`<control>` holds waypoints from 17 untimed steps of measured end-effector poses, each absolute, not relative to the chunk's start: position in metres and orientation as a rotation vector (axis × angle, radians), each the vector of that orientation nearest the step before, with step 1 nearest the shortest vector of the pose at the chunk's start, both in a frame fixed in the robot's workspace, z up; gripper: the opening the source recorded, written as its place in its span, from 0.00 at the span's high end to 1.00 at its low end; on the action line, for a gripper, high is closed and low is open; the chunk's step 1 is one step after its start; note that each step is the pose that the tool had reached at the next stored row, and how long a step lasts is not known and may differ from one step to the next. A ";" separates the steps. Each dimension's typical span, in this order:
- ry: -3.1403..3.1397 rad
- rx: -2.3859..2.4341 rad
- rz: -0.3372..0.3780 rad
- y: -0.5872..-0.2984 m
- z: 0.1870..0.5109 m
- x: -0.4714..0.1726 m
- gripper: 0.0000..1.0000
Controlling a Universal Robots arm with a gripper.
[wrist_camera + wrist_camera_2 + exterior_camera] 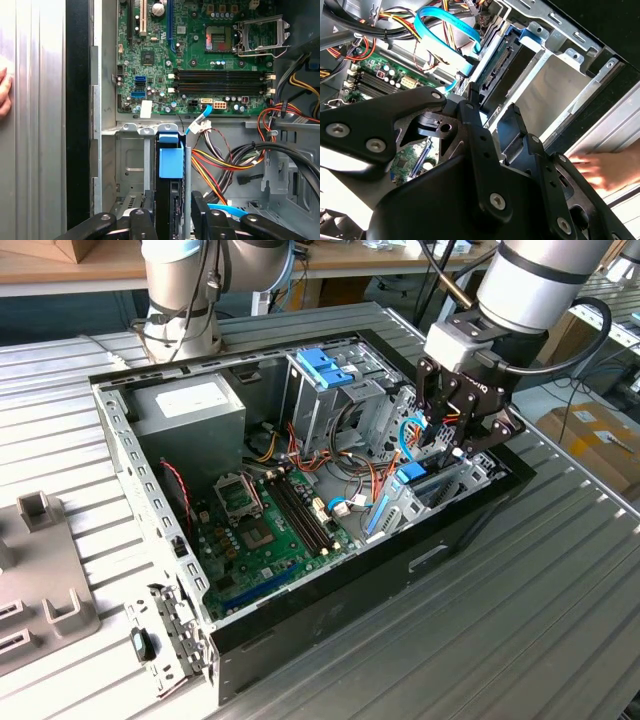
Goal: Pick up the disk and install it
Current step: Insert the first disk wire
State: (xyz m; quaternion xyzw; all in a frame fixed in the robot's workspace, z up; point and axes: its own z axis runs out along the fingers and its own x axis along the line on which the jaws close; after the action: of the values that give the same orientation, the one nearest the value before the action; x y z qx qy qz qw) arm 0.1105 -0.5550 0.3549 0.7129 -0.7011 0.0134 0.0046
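Note:
The disk [170, 162] stands on edge in the drive bay at the case's corner, on the exterior view's right. Its blue plastic rail [412, 475] shows beside the bay's metal frame. In the second wrist view the disk's connector edge [499, 67] faces the blue data cable [445, 22]. My gripper [170, 202] reaches down into the case [300, 620] and is part open around the disk, with one black finger [146, 210] on each flat side. In the exterior view the gripper [447, 445] hangs over that corner.
A tall metal cage with a blue top [325, 370] and a grey power supply [190, 405] stand at the case's back. The motherboard [265, 525] and loose cables [225, 165] lie close by. A person's hand [600, 167] rests on the table outside the case wall.

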 end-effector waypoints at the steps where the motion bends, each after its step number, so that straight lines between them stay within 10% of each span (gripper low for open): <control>1: -2.196 2.233 0.042 -0.555 0.355 0.111 0.58; 17: -2.196 2.233 0.042 -0.550 0.368 0.111 0.58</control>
State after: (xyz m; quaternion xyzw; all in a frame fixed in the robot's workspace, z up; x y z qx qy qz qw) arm 0.1106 -0.5498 0.3681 0.7129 -0.7011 0.0133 0.0045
